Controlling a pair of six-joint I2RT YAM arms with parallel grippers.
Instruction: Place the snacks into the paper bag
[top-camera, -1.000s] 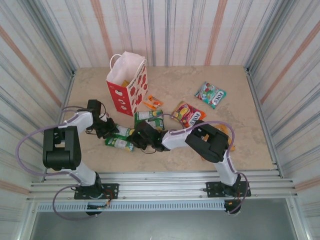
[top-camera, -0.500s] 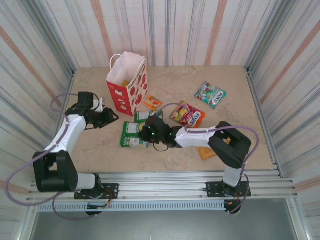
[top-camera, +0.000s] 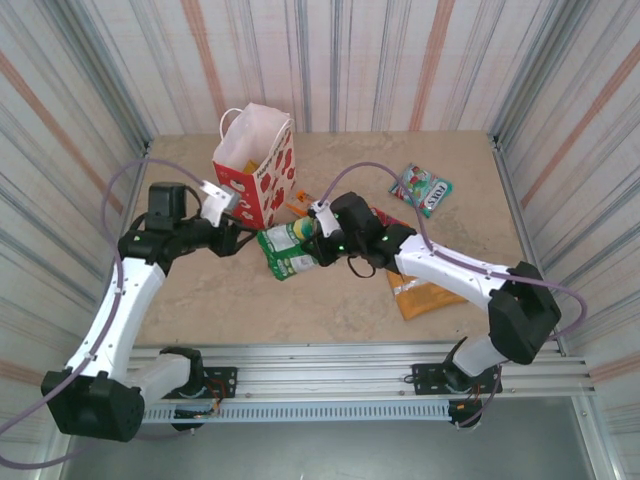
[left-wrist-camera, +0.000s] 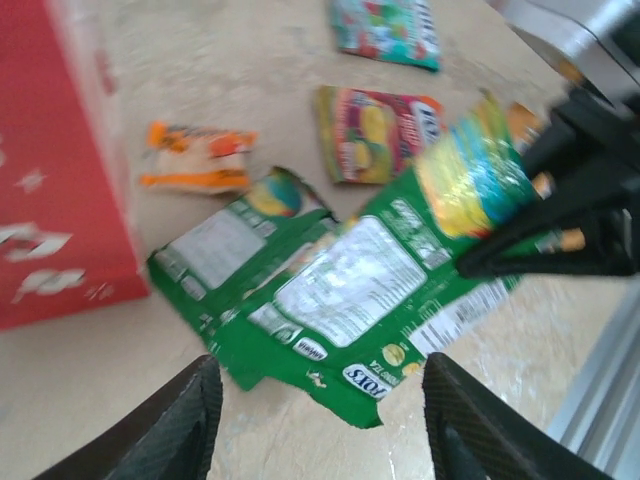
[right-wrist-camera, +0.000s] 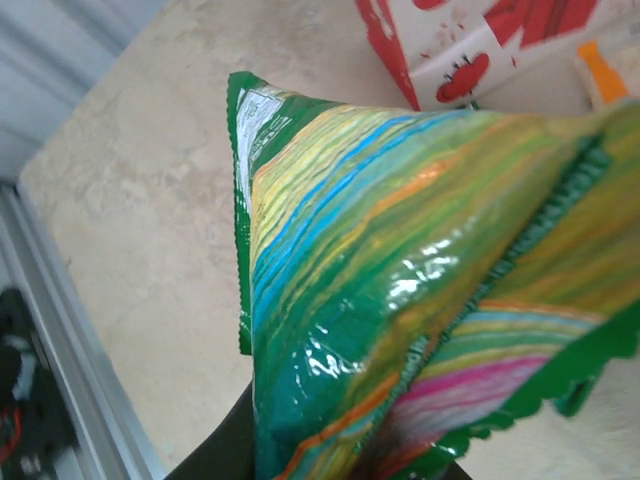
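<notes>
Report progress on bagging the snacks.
Done: one orange packet seems to sit inside the paper bag. In hand: the right gripper holds a green packet lifted near the bag, and the left gripper hangs open beside it. Left: a second green packet, the small orange packet, red-yellow packet, teal packet and large orange packet are outside the bag.

Beige marble-look tabletop (top-camera: 200, 300). Red paper bag (top-camera: 255, 180) upright at 10 o'clock. Small orange packet (top-camera: 304, 207) just beside it. Teal packet (top-camera: 421, 189) at 2. Orange packet (top-camera: 415, 298) at 5. Green packet (left-wrist-camera: 215, 245) and red-yellow packet (left-wrist-camera: 375, 130) near centre.
</notes>
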